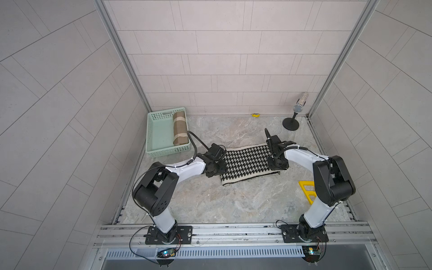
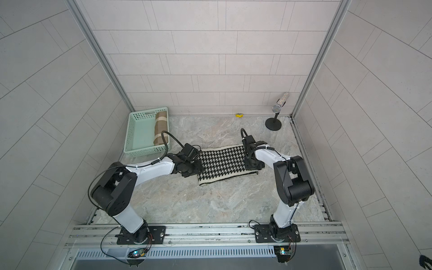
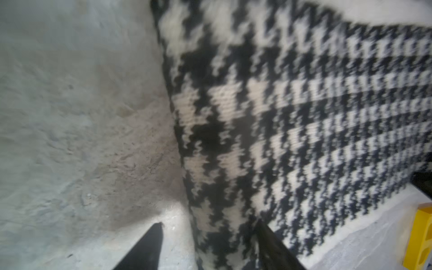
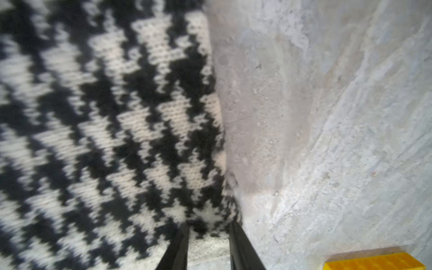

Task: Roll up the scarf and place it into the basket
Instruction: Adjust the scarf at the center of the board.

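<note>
Well, closest to me is a bare patch of the gray stone table (image 1: 210, 205). Off on the right side, a yellow plastic piece (image 1: 306, 189) lies on it, partly hidden behind my right arm (image 1: 332, 177).

A bit farther is the scarf (image 1: 247, 163). It is black and white. It lies flat across the middle of the table and is not rolled up. My two arms reach down at its short ends.

In the left wrist view, my left fingers (image 3: 268, 238) stand apart over the scarf's edge. One is above the bare table and one is over the cloth, with a gap showing.

In the right wrist view, my right fingers (image 4: 182, 240) are close together and pinch the scarf's edge between them.

Farther back on the left is the basket (image 1: 149, 131), apart from the scarf. A brown rolled cloth (image 1: 180, 128) lies inside it, along the side nearest the scarf. The black cable (image 1: 194, 142) of my left arm loops in front of the basket's near corner.

In the far right corner stands a microphone (image 1: 297, 108) on a round black foot. By the back wall sits a little yellow thing (image 1: 256, 114), too small for me to tell what it is.
</note>
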`<state>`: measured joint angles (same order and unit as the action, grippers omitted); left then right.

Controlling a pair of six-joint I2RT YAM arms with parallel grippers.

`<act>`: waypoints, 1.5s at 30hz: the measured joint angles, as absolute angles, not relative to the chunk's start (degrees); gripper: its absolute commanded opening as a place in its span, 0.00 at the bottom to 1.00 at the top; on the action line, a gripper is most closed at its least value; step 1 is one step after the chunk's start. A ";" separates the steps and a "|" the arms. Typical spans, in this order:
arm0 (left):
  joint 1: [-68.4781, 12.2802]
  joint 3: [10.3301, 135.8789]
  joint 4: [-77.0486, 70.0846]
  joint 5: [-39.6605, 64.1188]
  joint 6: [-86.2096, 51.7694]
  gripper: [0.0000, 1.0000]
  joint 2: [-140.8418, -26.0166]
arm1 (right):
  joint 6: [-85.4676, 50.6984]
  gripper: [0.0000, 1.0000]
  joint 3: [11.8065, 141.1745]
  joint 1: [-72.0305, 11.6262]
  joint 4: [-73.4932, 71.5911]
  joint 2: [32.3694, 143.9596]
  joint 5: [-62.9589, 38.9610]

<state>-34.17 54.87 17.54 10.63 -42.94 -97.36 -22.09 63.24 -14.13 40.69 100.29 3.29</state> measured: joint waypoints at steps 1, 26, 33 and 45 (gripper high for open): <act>-34.13 54.39 17.41 10.94 -42.92 0.59 -97.69 | -21.80 0.32 64.34 -13.96 40.73 101.84 3.31; -26.68 44.25 14.74 12.08 -43.83 0.70 -76.53 | -11.77 0.55 78.94 -21.26 42.11 95.72 11.38; -17.80 45.43 8.78 20.67 -45.06 0.64 -89.49 | -11.81 0.57 60.16 -47.20 32.56 81.65 18.94; -17.65 44.97 -2.35 28.08 -49.56 0.33 -95.90 | -10.09 0.62 61.54 -61.34 28.53 94.45 25.67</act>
<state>-17.65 44.97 -2.35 28.08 -49.56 -95.90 -10.09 61.54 -61.34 28.53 94.45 25.67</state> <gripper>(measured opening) 0.394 0.607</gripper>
